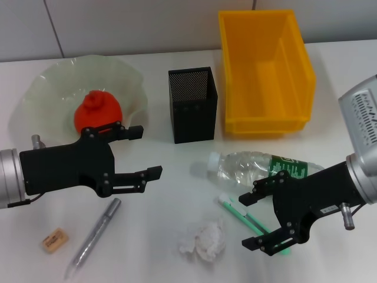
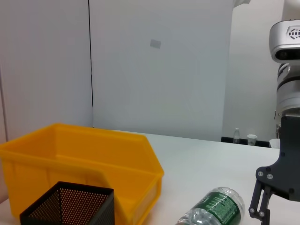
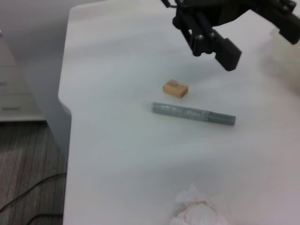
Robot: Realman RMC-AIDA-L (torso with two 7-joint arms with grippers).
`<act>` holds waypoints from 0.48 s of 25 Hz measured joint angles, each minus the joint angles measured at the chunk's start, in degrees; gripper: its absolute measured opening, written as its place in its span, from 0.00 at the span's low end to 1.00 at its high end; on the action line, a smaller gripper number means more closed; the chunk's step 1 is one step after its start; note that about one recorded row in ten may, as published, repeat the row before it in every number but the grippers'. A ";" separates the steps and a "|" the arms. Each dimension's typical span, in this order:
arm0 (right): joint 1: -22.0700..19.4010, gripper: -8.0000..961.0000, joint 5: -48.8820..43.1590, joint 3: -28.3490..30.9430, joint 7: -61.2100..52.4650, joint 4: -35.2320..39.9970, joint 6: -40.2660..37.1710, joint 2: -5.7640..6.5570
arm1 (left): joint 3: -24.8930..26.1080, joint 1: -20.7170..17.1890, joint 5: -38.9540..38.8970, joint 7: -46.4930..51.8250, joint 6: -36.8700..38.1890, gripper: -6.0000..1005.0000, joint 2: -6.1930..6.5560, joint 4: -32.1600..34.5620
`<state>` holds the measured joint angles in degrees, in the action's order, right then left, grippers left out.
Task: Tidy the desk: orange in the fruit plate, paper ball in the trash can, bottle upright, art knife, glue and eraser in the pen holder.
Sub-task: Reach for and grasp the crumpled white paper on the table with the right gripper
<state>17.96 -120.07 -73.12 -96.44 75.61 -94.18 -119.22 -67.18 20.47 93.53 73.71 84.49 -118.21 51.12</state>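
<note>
The orange (image 1: 97, 111) lies in the pale green fruit plate (image 1: 47, 82). My left gripper (image 1: 143, 153) is open just in front of the plate, holding nothing. The bottle (image 1: 259, 168) lies on its side before the yellow trash can (image 1: 265, 71). My right gripper (image 1: 247, 221) is open over the green-and-white glue (image 1: 235, 211), a finger on each side of it. The paper ball (image 1: 204, 242) sits left of that. The grey art knife (image 1: 94, 236) and eraser (image 1: 54, 240) lie at the front left. The black mesh pen holder (image 1: 192, 105) stands mid-table.
The left wrist view shows the trash can (image 2: 93, 154), pen holder (image 2: 70, 204), bottle (image 2: 211, 211) and right gripper (image 2: 260, 206). The right wrist view shows the eraser (image 3: 176, 88), art knife (image 3: 193, 114), paper ball (image 3: 199, 213), left gripper (image 3: 215, 33) and the table's left edge (image 3: 65, 117).
</note>
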 joint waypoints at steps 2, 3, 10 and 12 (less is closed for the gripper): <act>0.62 0.82 -1.35 -1.11 -0.91 0.06 0.23 -0.01 | -0.15 0.18 0.00 -0.01 -0.15 0.86 0.00 -0.13; 0.62 0.82 -1.35 -1.11 -0.91 0.06 0.23 -0.01 | -0.15 0.18 0.00 -0.01 -0.15 0.86 0.00 -0.13; 2.39 0.82 -1.81 -3.71 -2.84 -0.70 0.40 -0.10 | -0.50 0.48 1.48 -0.05 -0.30 0.85 -0.13 -0.25; 3.96 0.82 -2.13 -5.21 -4.68 -1.91 0.46 -0.01 | -0.68 0.63 1.49 -0.10 -0.71 0.85 -0.18 -0.35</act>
<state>21.92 -122.19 -78.33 -101.12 73.69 -93.71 -119.23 -67.86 21.10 95.02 73.61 83.79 -118.39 50.77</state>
